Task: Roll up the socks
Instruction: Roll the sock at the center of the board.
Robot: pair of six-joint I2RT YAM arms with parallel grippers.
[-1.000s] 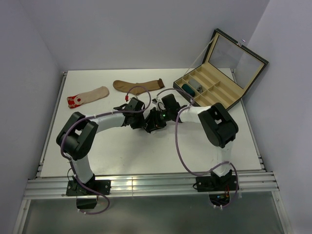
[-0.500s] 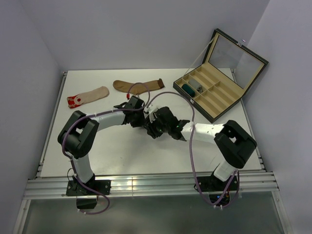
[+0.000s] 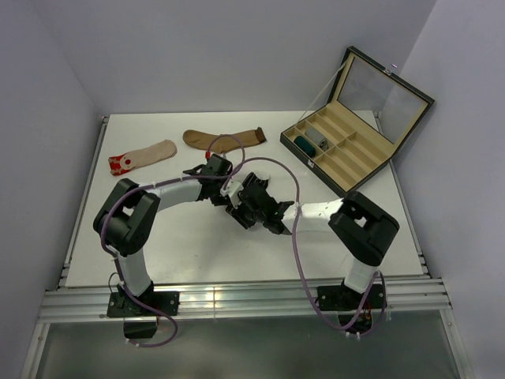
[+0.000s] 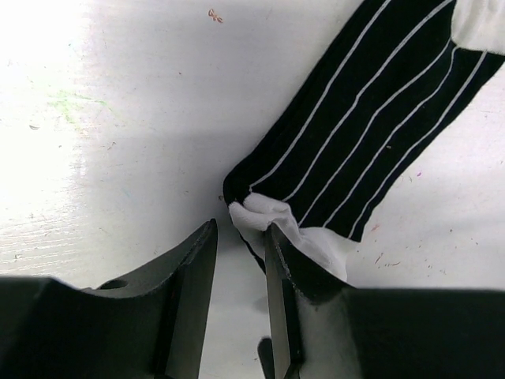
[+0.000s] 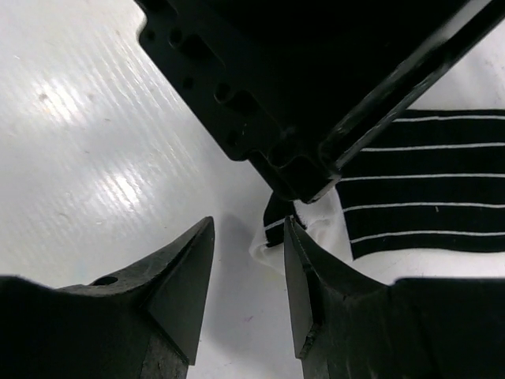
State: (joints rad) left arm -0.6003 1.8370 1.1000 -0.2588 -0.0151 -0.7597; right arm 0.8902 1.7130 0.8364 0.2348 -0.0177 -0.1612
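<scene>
Narrowly parted and apparently empty, left claw (image 4: 241,229) and right claw (image 5: 248,225) both sat at the white toe of the striped sock (image 4: 371,134), which ran off ahead-right.

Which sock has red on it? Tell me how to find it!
Start at the white table and look along its back left. Two socks lie there; the beige sock has a red toe, while the brown sock nearby is plain.
</scene>
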